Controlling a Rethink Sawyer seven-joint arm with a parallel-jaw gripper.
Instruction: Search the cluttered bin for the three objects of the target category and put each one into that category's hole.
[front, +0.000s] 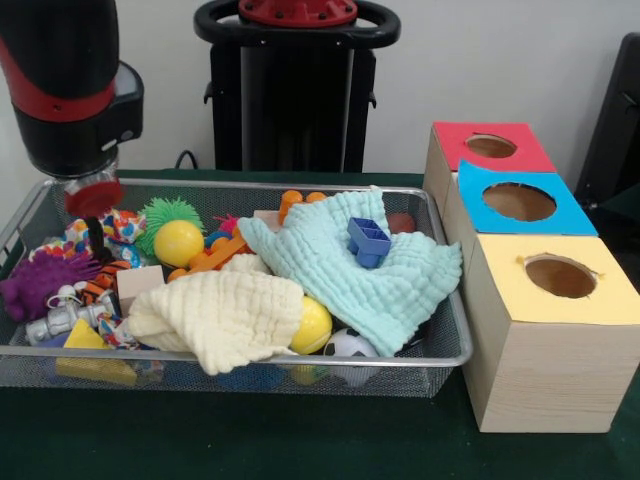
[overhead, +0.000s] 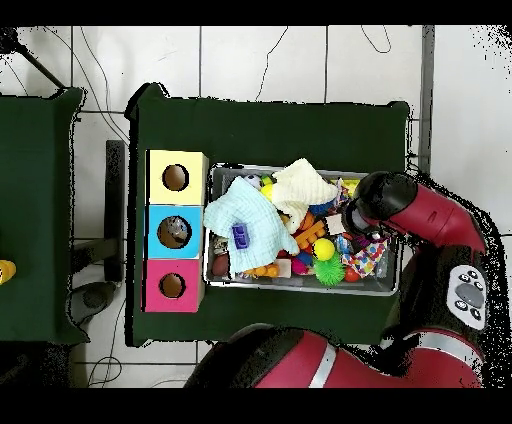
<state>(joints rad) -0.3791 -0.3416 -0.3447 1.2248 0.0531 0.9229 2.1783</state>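
The wire mesh bin (front: 300, 361) lies across the table, full of toys; it also shows in the overhead view (overhead: 300, 287). My gripper (front: 97, 236) hangs from the red and black arm into the bin's left end, above colourful toys. I cannot tell its state. In the overhead view the arm (overhead: 385, 200) covers it. A small clear silvery item (front: 60, 322) lies at the bin's front left; I cannot tell whether it is a bottle. No bottle with a pale blue label shows clearly.
A pale blue cloth (front: 350, 270) and a cream cloth (front: 220, 315) cover much of the bin. Balls, a blue block (front: 368, 240) and a purple spiky toy (front: 40, 282) lie around them. Wooden boxes with red (front: 490, 148), blue (front: 520, 202) and yellow (front: 560, 278) holed tops stand right of it.
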